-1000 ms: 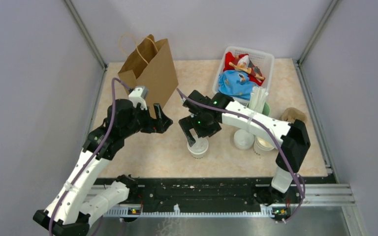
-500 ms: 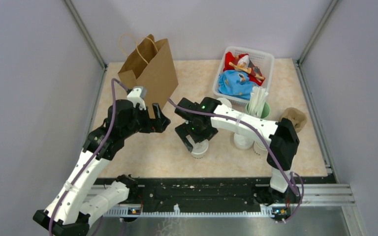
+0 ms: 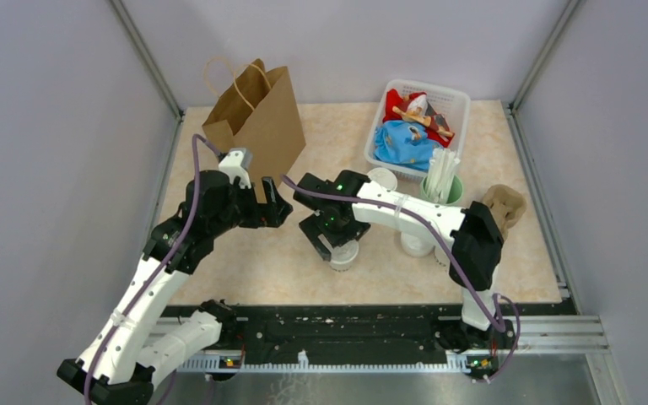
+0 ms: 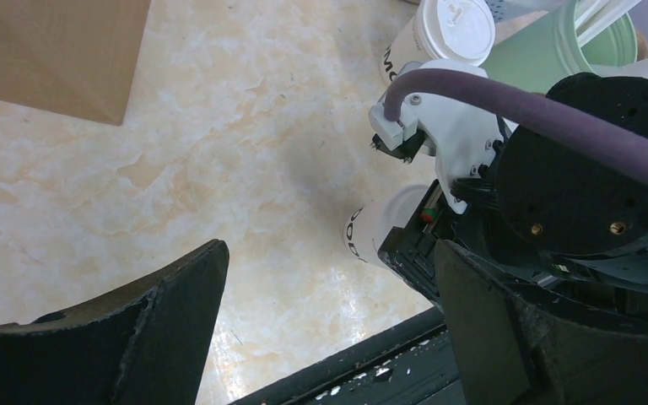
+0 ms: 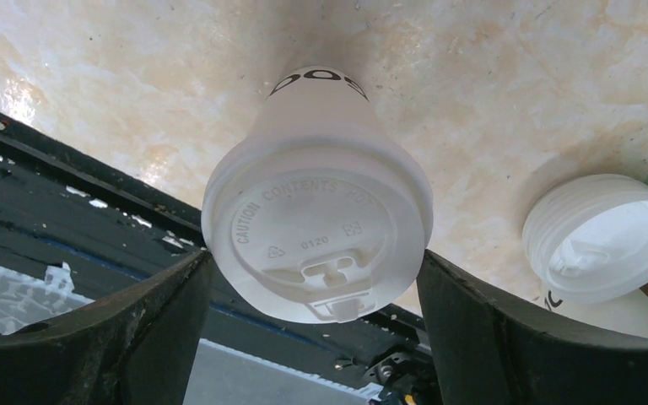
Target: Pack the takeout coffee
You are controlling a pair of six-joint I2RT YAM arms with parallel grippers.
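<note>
- Right over the cup, my right gripper has its jaws apart, one finger on each side of the lid. They're close in, but not clamped as far as I can see.
- The cup stands upright on the table, lidded, black lettering on its side.
- The left gripper hangs left of the cup, jaws wide, nothing in them.
- This looks like the grasp. I'd want the fingers lower, on the paper wall under the lid's rim and centred, so closing neither pops the lid nor tips the cup.
- Squeeze gently; I expect paper to give.
- The black rail runs just on the near side of the cup, so lift straight up before swinging.
- Right of the cup a spare lid sits near; keep the far finger off it.
- Left of and behind the cup there's bare table up to the bag, which stands upright. My left arm sits across that path, so it needs minding.
</note>
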